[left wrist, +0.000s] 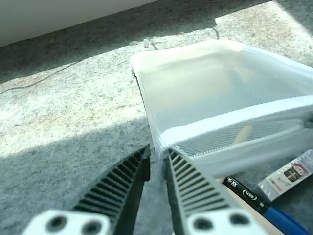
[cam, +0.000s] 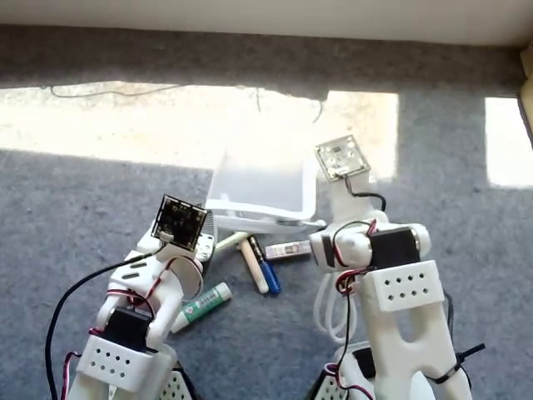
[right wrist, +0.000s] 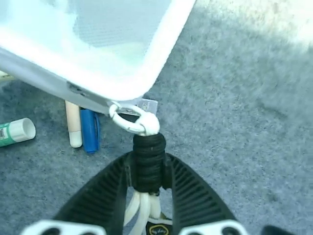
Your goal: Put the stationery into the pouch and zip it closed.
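Note:
The translucent white pouch (cam: 262, 179) is held up above the grey carpet ahead of both arms. My left gripper (left wrist: 156, 156) sits at the pouch's (left wrist: 210, 88) near left corner, fingers almost together on its edge. At the other near corner my right gripper (right wrist: 149, 164) is shut on the black-wrapped zipper pull (right wrist: 149, 154), whose white ring (right wrist: 132, 123) joins the pouch (right wrist: 98, 39). Loose on the carpet just in front of the pouch lie a cream pen (cam: 254, 267), a blue pen (cam: 265, 267), a green-and-white glue stick (cam: 200, 304) and a small flat packet (cam: 287, 250).
A bright sunlit patch crosses the carpet behind the pouch, with a thin cable (cam: 108, 90) along it. A white cord (cam: 326, 312) hangs in loops from the zipper pull in my right gripper. Open carpet lies to the far left and far right.

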